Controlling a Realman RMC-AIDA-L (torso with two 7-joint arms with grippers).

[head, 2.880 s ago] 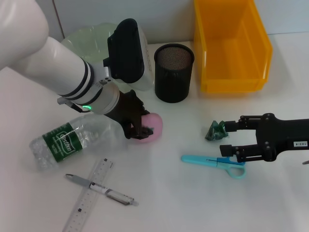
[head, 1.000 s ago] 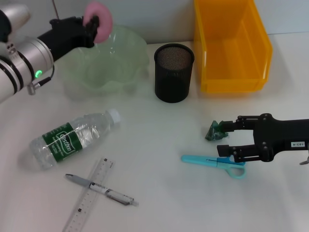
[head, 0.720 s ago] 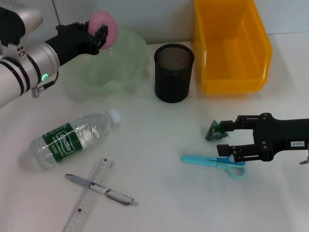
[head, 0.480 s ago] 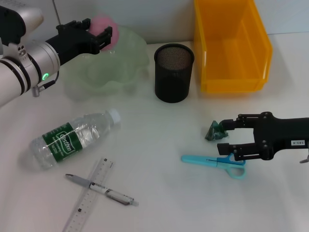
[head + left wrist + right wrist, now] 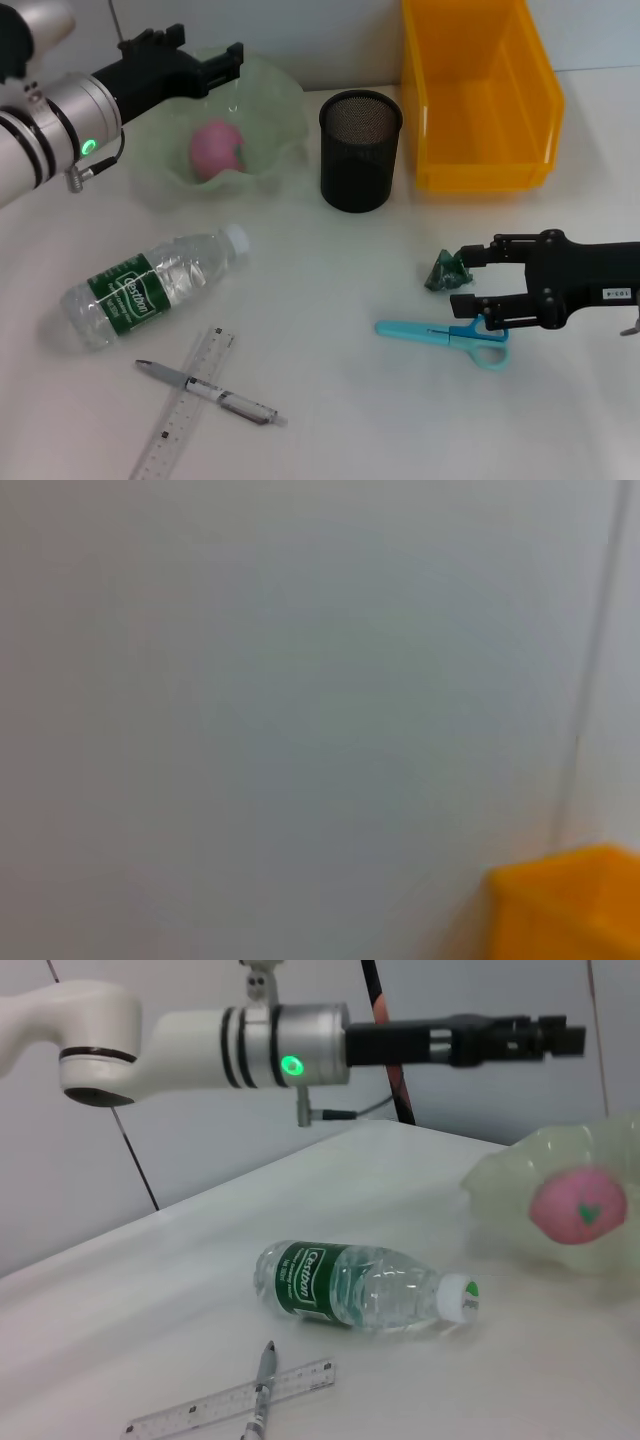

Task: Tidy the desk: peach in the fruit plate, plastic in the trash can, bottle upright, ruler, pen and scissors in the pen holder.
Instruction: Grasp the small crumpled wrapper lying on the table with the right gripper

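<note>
Below left hand (image 5: 205,58), peach (image 5: 215,150).

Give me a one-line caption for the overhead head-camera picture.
Peach dropped in the fruit plate, open left gripper above it.

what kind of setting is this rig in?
Likely a lab mock-up of an office desk: a white desk against a plain wall, with a pen holder, ruler, scissors and bottle.

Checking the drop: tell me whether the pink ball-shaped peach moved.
Yes. The pink peach dropped from the open left gripper into the pale green scalloped fruit plate.
</note>
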